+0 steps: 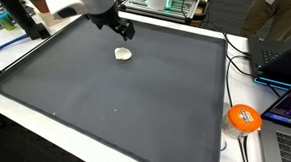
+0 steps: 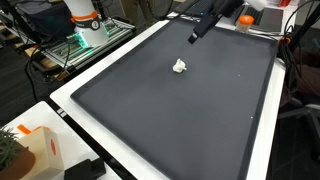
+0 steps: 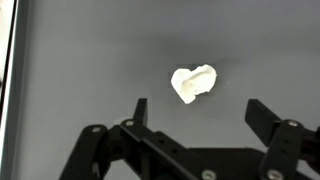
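In an exterior view, the fingers (image 1: 126,32) are hovering over the dark mat (image 1: 137,106), with a small white lump (image 1: 123,54) lying just beyond their tips. In an exterior view, the lump (image 2: 180,66) is sitting clear of them. In the wrist view, the fingers (image 3: 141,110) are standing apart, and the creased, cream-white lump (image 3: 192,84) is lying between and ahead of them, untouched.

White lump (image 3: 193,84), dark grey mat (image 3: 90,60)

The lump (image 3: 193,84) lies on the mat (image 3: 80,50), just ahead of the gripper (image 3: 200,108), in line with the gap between its jaws and touching neither. In an exterior view the gripper hangs above the mat with the lump near, beneath its tips. The mat's edge runs well off to one side of the jaws.
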You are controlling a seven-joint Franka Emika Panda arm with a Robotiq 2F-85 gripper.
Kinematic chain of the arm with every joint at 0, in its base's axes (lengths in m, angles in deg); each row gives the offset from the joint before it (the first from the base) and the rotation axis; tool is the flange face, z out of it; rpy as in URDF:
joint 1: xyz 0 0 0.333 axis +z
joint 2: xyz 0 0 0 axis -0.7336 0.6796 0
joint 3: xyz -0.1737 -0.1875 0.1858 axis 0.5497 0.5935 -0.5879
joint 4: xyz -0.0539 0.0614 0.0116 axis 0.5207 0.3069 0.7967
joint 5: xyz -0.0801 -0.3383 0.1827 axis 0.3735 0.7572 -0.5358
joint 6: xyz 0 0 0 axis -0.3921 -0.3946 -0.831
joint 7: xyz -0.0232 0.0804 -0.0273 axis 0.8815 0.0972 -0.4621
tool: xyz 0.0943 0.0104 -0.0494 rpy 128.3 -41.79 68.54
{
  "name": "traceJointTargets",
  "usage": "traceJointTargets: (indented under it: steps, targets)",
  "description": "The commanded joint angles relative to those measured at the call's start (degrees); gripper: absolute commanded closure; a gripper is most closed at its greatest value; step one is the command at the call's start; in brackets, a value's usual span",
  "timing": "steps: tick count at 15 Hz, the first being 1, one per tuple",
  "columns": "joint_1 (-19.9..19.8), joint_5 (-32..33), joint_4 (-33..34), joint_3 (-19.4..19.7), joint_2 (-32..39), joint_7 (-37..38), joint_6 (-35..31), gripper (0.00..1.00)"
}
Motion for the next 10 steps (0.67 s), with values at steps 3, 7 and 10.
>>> traceJointTargets:
  steps: [3, 7, 10]
  targets:
    - [1.72, 3.14, 7.72, 1.79, 8.07, 0.62, 1.67, 0.00]
    - [1.34, 1.29, 13.19, 2.04, 12.29, 0.93, 4.77, 0.00]
    - [1.35, 1.90, 10.79, 1.96, 10.97, 0.09, 2.82, 0.00]
